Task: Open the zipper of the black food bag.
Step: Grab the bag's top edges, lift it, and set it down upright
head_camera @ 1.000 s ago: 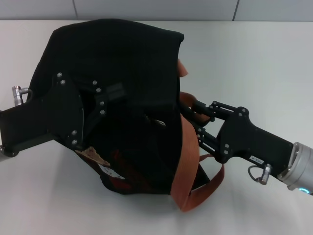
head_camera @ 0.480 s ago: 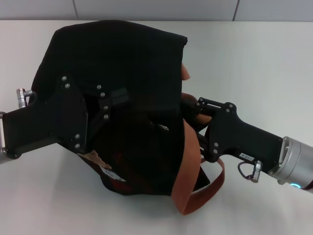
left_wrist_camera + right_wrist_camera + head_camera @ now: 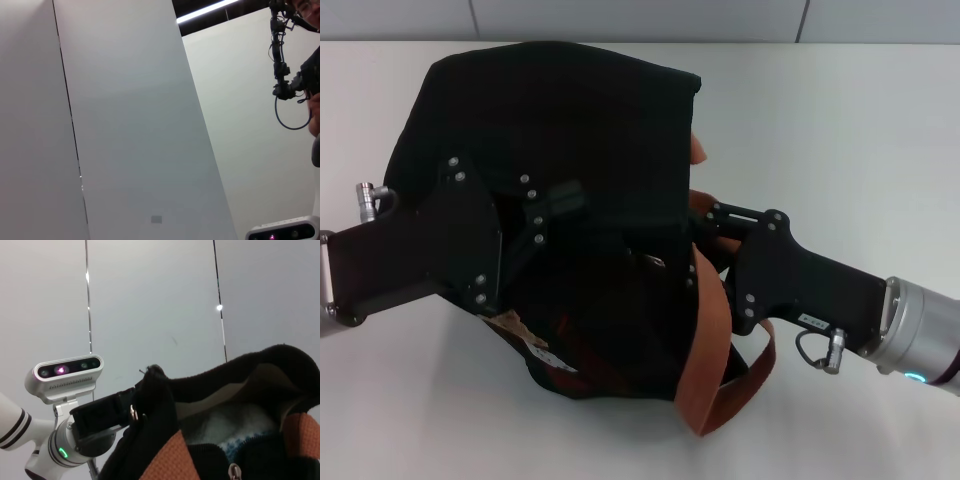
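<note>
The black food bag (image 3: 570, 110) lies slumped on the white table, its orange-brown straps (image 3: 708, 340) trailing at its right. My left gripper (image 3: 555, 205) reaches in from the left and is shut on a fold of the bag's fabric. In the right wrist view that fold (image 3: 155, 377) is held up, showing a pale lining (image 3: 235, 390). The zipper's silver pull tab (image 3: 653, 262) sits mid-bag, a little left of my right gripper (image 3: 698, 250), which presses against the bag's right side among the straps. The pull tab (image 3: 233, 471) also shows close in the right wrist view.
The white table (image 3: 840, 120) extends to the right of and behind the bag, with a grey wall beyond it. A bear patch and white label (image 3: 525, 335) show at the bag's near left. The left wrist view holds wall panels, a ceiling light, a person, a camera rig and my other arm's camera.
My right gripper has moved slightly left, still against the bag among the straps. The left gripper and the bag fold it holds shifted slightly right.
</note>
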Motion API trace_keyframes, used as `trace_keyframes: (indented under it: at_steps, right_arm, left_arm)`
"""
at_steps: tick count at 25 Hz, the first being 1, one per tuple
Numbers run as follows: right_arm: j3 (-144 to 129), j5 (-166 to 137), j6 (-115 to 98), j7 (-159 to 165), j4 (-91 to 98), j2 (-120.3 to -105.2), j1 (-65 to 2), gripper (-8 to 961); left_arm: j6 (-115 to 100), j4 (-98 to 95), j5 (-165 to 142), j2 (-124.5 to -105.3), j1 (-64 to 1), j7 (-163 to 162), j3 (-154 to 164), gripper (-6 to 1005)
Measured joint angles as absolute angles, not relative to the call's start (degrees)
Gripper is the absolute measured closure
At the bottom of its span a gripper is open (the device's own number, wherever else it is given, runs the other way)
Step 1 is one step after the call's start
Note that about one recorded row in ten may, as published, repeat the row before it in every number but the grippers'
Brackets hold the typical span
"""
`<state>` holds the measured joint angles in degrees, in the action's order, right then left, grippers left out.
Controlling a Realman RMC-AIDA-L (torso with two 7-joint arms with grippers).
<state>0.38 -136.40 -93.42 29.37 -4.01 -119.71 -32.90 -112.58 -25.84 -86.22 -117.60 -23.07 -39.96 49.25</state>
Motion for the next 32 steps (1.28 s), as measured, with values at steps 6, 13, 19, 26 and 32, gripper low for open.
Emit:
trace_keyframes:
  at_steps: [6,13,19,26,32]
  right_arm:
    - [0.5,-136.0,-92.7,30.0,-4.1,-119.71,-33.9,561]
    - [0.6,-135.9,-91.6,30.3,-4.5,-119.71,-34.4,652]
    - [0.6,-135.9,-90.9,30.8,-4.6,-119.71,-34.7,726]
    - [0.6,-135.9,-90.9,30.8,-4.6,-119.71,-34.7,833]
    - [0.6,-135.9,-90.9,30.8,-4.6,-119.71,-34.8,907]
  left_arm:
    - [-112.6,-25.8,-86.2,-117.75,-22.9,-39.8,49.3,992]
    - [-112.6,-25.8,-86.2,-117.87,-22.8,-39.5,49.3,992]
    - [-112.6,-25.8,-86.2,-117.87,-22.9,-39.4,49.3,991]
    - [-112.6,-25.8,-86.2,-117.86,-22.9,-39.4,49.3,991]
    - [-112.6,-25.8,-86.2,-117.86,-23.2,-39.4,49.3,991]
